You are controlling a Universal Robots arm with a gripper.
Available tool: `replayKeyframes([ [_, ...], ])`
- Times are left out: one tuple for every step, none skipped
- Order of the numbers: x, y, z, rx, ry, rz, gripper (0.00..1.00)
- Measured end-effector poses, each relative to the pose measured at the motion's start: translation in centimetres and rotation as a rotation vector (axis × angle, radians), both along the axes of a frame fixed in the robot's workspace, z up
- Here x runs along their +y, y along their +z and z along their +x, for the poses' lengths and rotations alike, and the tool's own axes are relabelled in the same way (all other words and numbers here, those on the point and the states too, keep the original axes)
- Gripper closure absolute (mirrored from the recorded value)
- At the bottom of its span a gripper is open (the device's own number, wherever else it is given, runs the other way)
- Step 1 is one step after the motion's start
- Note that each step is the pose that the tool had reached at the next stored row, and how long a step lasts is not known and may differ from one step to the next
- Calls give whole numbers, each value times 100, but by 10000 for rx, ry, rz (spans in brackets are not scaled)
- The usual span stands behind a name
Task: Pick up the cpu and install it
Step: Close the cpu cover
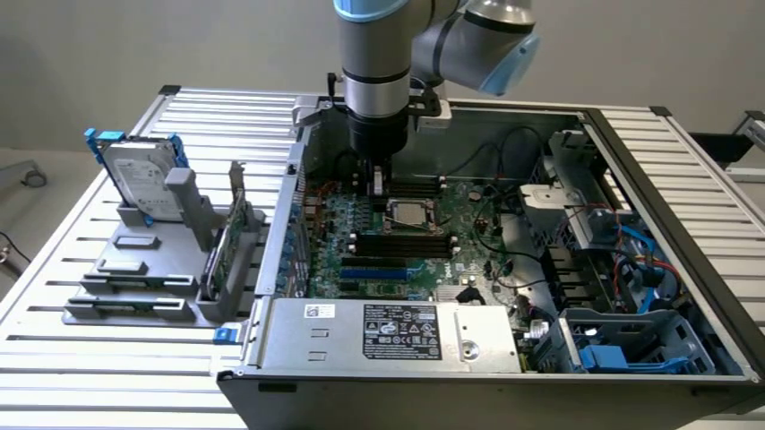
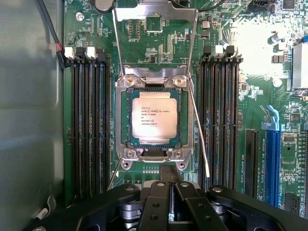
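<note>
hard drive (image 1: 138, 175) upright in grey rack (image 1: 132, 287), exterior view's left | gripper (image 2: 169, 174) closed on nothing, low over the circuit board (image 1: 478, 215) inside the open computer case (image 1: 669, 170) | cpu (image 2: 155, 117) flat in its socket (image 2: 121, 120), near the fingertips, untouched | blue drive cage (image 1: 622, 354), right

Exterior view: even, soft room light, mild shadow under the arm (image 1: 380, 54) inside the computer case (image 1: 478, 401). Wrist view: bright, a washed-out white glare patch on the circuit board (image 2: 255, 43), pale sheen on the chip (image 2: 155, 118), dim case wall (image 2: 29, 120).
</note>
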State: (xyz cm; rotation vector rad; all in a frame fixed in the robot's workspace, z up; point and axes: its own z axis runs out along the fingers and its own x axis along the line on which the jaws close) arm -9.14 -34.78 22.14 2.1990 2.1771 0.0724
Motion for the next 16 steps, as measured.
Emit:
replayKeyframes([
  [0,0,0,0,0,0,89],
  [0,0,0,0,0,0,89],
  [0,0,0,0,0,0,89],
  [0,0,0,0,0,0,89],
  [0,0,0,0,0,-1,89],
  [-1,5,1,4,0,-6,89],
  [-1,33,3,19,0,-7,89],
  [1,73,16,41,0,-4,89],
  [1,109,35,61,0,-5,89],
  [2,144,59,70,-1,-4,89],
  [3,171,98,78,-1,-4,89],
  [4,196,143,87,0,-5,89],
  [6,218,188,91,0,-4,89],
  [8,240,233,92,-1,-3,89],
  [11,258,278,91,1,-2,89],
  [13,275,327,92,0,-3,89],
])
